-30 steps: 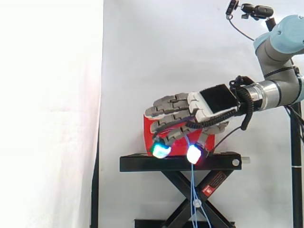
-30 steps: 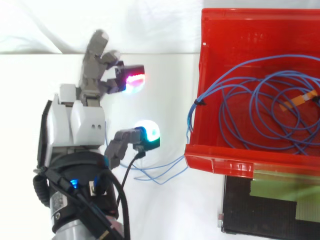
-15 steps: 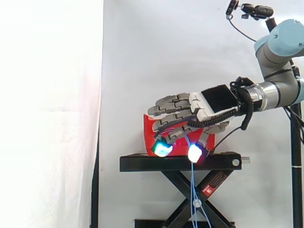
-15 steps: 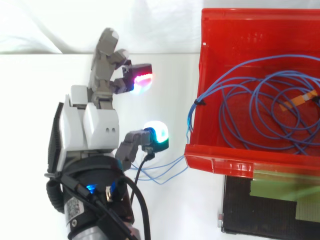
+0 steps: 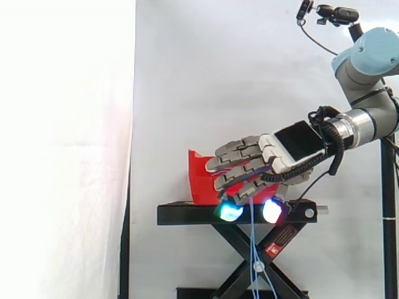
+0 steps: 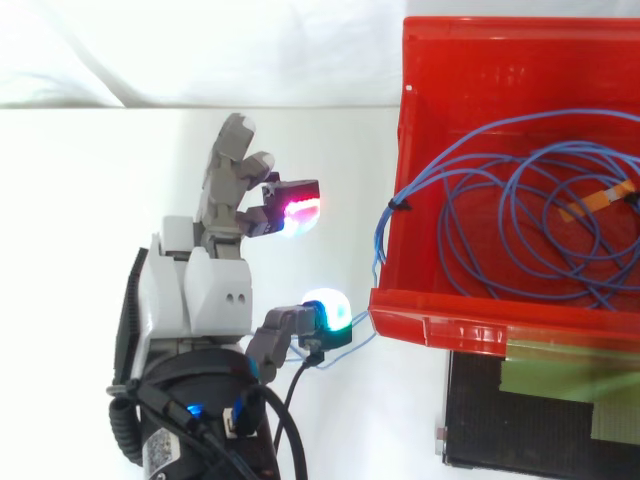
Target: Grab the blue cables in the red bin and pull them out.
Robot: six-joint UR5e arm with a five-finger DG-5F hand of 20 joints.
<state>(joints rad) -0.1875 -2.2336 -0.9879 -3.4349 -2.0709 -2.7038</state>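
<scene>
**Top view.** The hand (image 6: 205, 300) lies outside the red bin (image 6: 440, 322), at about 8 o'clock from the bin's middle and close to its corner. The blue cables (image 6: 520, 220) lie coiled in loose loops on the bin floor, with an orange strip (image 6: 592, 205) among them toward 3 o'clock. One bundle climbs over the bin wall at 9 o'clock, runs down the outside of that wall and hangs on down well below the hand. The hand is open and does not grip this bundle.

**Side view.** The arm (image 5: 368, 62) enters from 3 o'clock before the white curtain (image 5: 218, 75). The hand (image 5: 274, 156) is palm-down, in front of the bin (image 5: 199, 180) and just above the black stand (image 5: 187, 215). Blue strands (image 5: 252, 261) hang toward 6 o'clock past the stand's top and crossed legs.
</scene>
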